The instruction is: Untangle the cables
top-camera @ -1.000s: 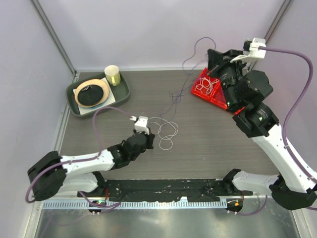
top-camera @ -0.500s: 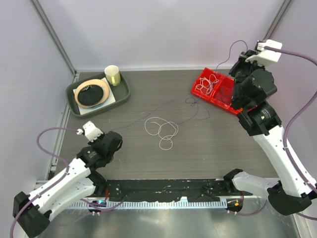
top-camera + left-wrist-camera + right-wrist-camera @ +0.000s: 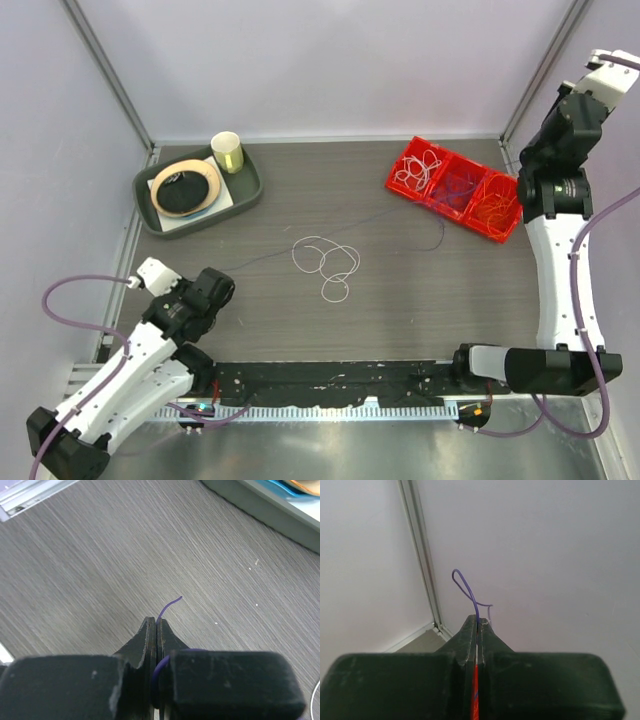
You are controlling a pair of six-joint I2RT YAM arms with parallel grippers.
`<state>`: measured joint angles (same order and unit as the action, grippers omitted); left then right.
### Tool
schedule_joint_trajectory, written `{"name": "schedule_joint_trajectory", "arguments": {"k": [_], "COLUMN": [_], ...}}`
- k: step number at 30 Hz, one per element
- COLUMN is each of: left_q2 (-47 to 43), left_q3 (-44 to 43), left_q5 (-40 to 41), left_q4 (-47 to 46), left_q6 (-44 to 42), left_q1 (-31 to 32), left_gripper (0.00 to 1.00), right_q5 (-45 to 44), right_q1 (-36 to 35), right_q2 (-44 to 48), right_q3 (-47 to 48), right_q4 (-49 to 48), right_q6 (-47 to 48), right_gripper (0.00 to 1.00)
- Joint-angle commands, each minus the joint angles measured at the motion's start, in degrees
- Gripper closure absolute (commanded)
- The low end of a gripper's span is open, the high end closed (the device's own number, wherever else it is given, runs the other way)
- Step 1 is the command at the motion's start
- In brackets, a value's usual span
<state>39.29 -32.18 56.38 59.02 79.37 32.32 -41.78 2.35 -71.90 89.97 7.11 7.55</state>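
Left wrist view: black left end effector (image 3: 156, 622) clamped on a thin purple cable (image 3: 169, 605). Farther, white cable loops (image 3: 325, 262) lie on the grey worktop (image 3: 430, 300). Farthest, right end effector (image 3: 477, 621) pinches a purple loop (image 3: 465, 587) in front of the red bin, mostly hidden.

The table (image 3: 400, 290) looks like matt grey wood-grain laminate; the red bin (image 3: 462, 162) is glossy plastic; the purple cable (image 3: 169, 606) has a smooth coating.

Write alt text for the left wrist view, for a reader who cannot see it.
The left fingers are pinched shut on a thin purple cable, its short free end curling out past their tips. Behind is a grey wood-grain table, with a tray rim at top right.
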Motion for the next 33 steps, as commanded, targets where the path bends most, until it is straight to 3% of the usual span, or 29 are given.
{"name": "schedule_joint_trajectory", "arguments": {"k": [1, 6, 9, 14, 17, 18, 22, 26, 29, 33], "left_q2": [-2.0, -4.6, -6.2, -6.5, -7.1, -7.4, -10.5, -15.5, -18.0, -18.3], "left_q3": [-2.5, -2.6, -2.1, -2.4, -1.9, -1.7, 1.9, 8.1, 11.3, 11.8], "left_q5": [6.1, 8.6, 8.6, 9.1, 7.4, 6.8, 1.1, -9.1, -13.8, -13.9], "left_q4": [7.3, 15.8, 15.7, 15.7, 10.7, 9.2, -4.7, -22.8, -27.8, -29.4], "left_q6": [7.5, 19.4, 19.9, 19.8, 13.6, 12.2, -4.4, -14.5, -17.6, -18.8], "left_q1": [-0.6, -0.9, -1.0, -1.0, -0.9, -0.9, -0.9, -1.0, -1.0, -0.9], "left_gripper": [1.0, 1.0, 1.0, 1.0, 1.0, 1.0, 1.0, 1.0, 1.0, 1.0], "right_q5": [9.4, 5.6, 5.8, 20.0, 31.8, 40.0, 57.6, 59.2, 58.0, 57.9], "right_q1": [2.7, 10.0, 15.5, 16.0, 16.0, 16.0, 16.0, 16.0, 16.0, 16.0], "right_q2": [0.6, -6.1, -7.6, -4.9, -4.0, -2.2, 0.6, 1.7, 0.3, -2.3], "right_q3": [5.5, 14.0, 15.1, 14.3, 15.2, 14.4, 11.2, 11.5, 13.7, 15.1], "right_q4": [-0.7, 2.8, 3.3, 5.6, 7.7, 6.3, 1.9, -1.9, -4.1, -11.4], "right_q6": [-1.9, 2.1, 0.3, -7.0, -11.2, -13.2, -21.1, -24.8, -27.3, -33.6], "right_gripper": [0.99, 0.99, 0.99, 0.99, 0.99, 0.99, 0.99, 0.99, 0.99, 0.99]}}
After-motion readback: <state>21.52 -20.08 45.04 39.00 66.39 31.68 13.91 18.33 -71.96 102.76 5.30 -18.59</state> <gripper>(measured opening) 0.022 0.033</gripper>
